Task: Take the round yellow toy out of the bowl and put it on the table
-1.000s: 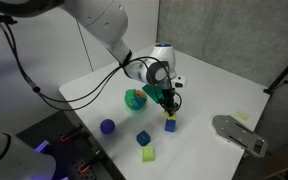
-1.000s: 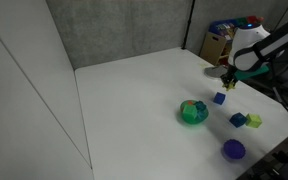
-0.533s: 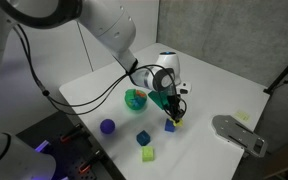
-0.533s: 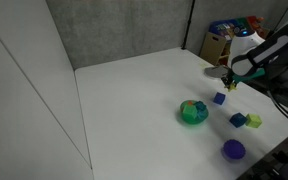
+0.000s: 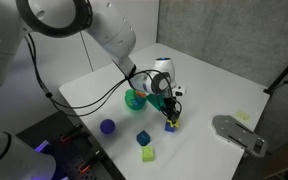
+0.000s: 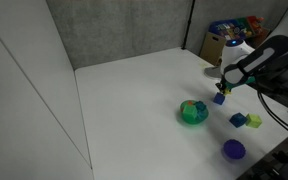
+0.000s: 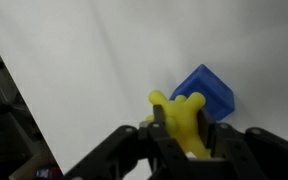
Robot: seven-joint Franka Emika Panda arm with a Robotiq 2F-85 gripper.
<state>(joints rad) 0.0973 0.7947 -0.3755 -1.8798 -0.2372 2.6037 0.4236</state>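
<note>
Fingers [image 7: 161,130], pointing down at the table [image 7: 84,60], clamp the round yellow toy [image 7: 184,118].

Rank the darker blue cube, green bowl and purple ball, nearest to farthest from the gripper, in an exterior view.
1. Darker blue cube, a short way from the gripper holding the round yellow toy.
2. Green bowl, to its side.
3. Purple ball, toward the camera.

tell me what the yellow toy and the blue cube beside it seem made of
Yellow toy: probably soft plastic or rubber, matte. Its lumpy, rounded form and even colour without glints suggest so, though the wrist view is blurry.
Blue cube: hard plastic or painted wood, matte. It has flat faces, crisp edges and a uniform blue. The look leaves open which.
</note>
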